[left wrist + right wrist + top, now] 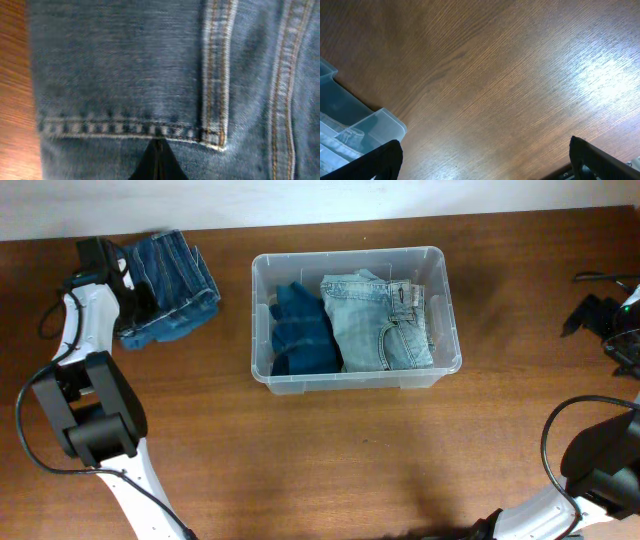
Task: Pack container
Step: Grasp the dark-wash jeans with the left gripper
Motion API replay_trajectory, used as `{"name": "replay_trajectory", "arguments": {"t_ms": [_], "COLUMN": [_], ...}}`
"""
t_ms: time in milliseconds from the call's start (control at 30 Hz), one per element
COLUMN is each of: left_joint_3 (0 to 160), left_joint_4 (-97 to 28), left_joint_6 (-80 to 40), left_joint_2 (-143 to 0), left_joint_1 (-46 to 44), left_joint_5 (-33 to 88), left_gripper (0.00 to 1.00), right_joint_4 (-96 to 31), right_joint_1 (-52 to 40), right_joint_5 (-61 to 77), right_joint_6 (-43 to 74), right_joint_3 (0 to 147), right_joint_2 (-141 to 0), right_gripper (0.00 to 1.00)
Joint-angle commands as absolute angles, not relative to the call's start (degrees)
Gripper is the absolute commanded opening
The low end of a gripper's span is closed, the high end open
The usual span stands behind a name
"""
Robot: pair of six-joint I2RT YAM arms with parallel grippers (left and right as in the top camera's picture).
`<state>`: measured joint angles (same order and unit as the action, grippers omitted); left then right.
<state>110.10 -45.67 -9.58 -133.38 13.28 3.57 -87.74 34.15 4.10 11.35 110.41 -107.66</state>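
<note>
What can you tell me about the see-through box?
The container is a clear plastic bin, rectangular with rounded corners and a thick rim, with no lid on. It stands upright near the middle of the wooden table. Inside, folded dark blue jeans and light blue jeans lie side by side, filling most of it.

Folded blue jeans (175, 280) on wooden table (330, 460)

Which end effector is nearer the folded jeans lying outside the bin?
Left. The left end effector is against the jeans; the right end effector sits far off on the opposite side, beyond the bin.
</note>
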Motion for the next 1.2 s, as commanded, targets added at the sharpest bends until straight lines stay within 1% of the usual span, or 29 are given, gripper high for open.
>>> {"name": "replay_trajectory", "arguments": {"t_ms": [0, 167, 200, 233, 267, 333, 500, 600, 633, 667, 767, 900, 1000, 1167], "left_joint_3": [110.0, 113.1, 113.4, 113.4, 113.4, 113.4, 113.3, 113.3, 113.3, 113.3, 113.3, 113.3, 113.3, 113.3], "left_joint_4": [-47.0, -47.4, -47.2, -47.0, -47.0, -47.0, -49.8, -50.6, -50.4, -50.1, -49.5, -47.3, -44.9, -43.5], "left_joint_6": [-11.2, -11.1, -11.1, -11.1, -11.1, -11.1, -11.3, -11.3, -11.2, -10.8, -10.7, -10.6, -10.5, -10.5], "left_joint_2": [-132.8, -126.2, -123.9, -121.9, -121.2, -119.3, -121.1, -123.6, -124.8, -125.9, -129.3, -133.3, -135.2, -137.0], "left_joint_1": [11.1, 11.8, 12.3, 13.1, 13.5, 15.1, 20.5, 22.8, 23.5, 24.0, 24.8, 25.0, 25.0, 25.2], "left_joint_5": [9.2, 9.2, 9.1, 8.8, 8.4, 6.2, 6.9, 11.5, 14.5, 17.4, 23.3, 25.2, 28.9, 28.2], "left_gripper": [0.01, 0.02, 0.24, 0.76, 0.78, 0.78, 0.8, 0.8, 0.73, 0.72, 0.72, 0.73, 0.73, 0.73], "right_joint_4": [-87.6, -87.6, -87.6, -87.6, -87.6, -87.6, -87.6, -87.6, -87.6, -87.6, -87.6, -87.6, -87.6, -87.6], "right_joint_1": [34.2, 34.2, 34.2, 34.2, 34.2, 34.2, 34.2, 34.2, 34.2, 34.2, 34.2, 34.2, 34.2, 34.2], "right_joint_5": [3.8, 3.8, 3.8, 3.8, 3.8, 3.8, 3.8, 3.8, 3.8, 3.8, 3.8, 3.8, 3.8, 3.8], "right_joint_6": [10.9, 10.9, 10.9, 10.9, 10.9, 10.9, 10.9, 10.9, 10.9, 10.9, 10.9, 10.9, 10.9, 10.9], "right_joint_3": [110.4, 110.4, 110.4, 110.4, 110.4, 110.4, 110.4, 110.4, 110.4, 110.4, 110.4, 110.4, 110.4, 110.4], "right_joint_2": [-107.4, -107.4, -107.4, -107.4, -107.4, -107.4, -107.4, -107.4, -107.4, -107.4, -107.4, -107.4, -107.4, -107.4], "right_gripper": [0.98, 0.98, 0.98, 0.98, 0.98, 0.98, 0.98, 0.98, 0.98, 0.99, 0.98, 0.98, 0.98, 0.98]}}
